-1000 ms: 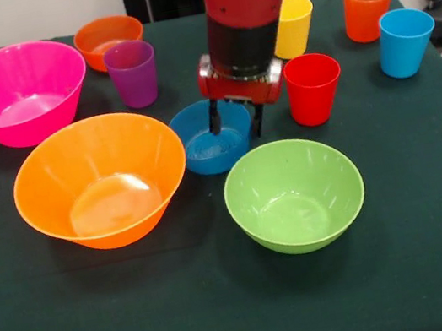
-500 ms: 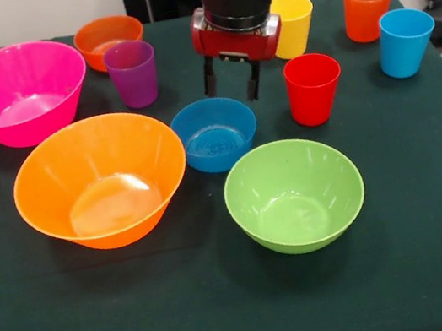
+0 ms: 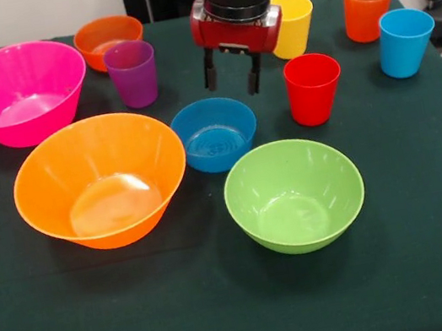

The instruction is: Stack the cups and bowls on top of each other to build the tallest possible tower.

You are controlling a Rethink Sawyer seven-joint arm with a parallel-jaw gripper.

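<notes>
Gripper (image 3: 232,83) hanging above the cloth with both fingers (image 3: 210,76) pointing straight down, set apart and holding nothing. Poised between purple cup (image 3: 132,73) on one side and red cup (image 3: 313,87) on the other, clear of both. Just in front of it and lower in the front view, blue bowl (image 3: 215,134), upright on the table (image 3: 434,205), directly under the line of the fingers or a little nearer the camera; exact offset hard to judge from this single view. Round, so no long axis to match; only the rim offering a wall to pinch. Probably the next piece to lift, though that is a guess.

Further out: green bowl (image 3: 294,194) nearest the camera, close beside the blue one without clearly touching; big orange bowl (image 3: 100,181) to its side, rim almost meeting the blue rim; pink bowl (image 3: 16,93) behind that; small orange bowl (image 3: 107,40) at the far edge behind the purple cup. Yellow cup (image 3: 293,25) partly hidden behind the wrist; orange cup (image 3: 368,8) and light blue cup (image 3: 406,41) close together at the far corner.

Nothing stacked yet; every piece standing alone, mouth up.
</notes>
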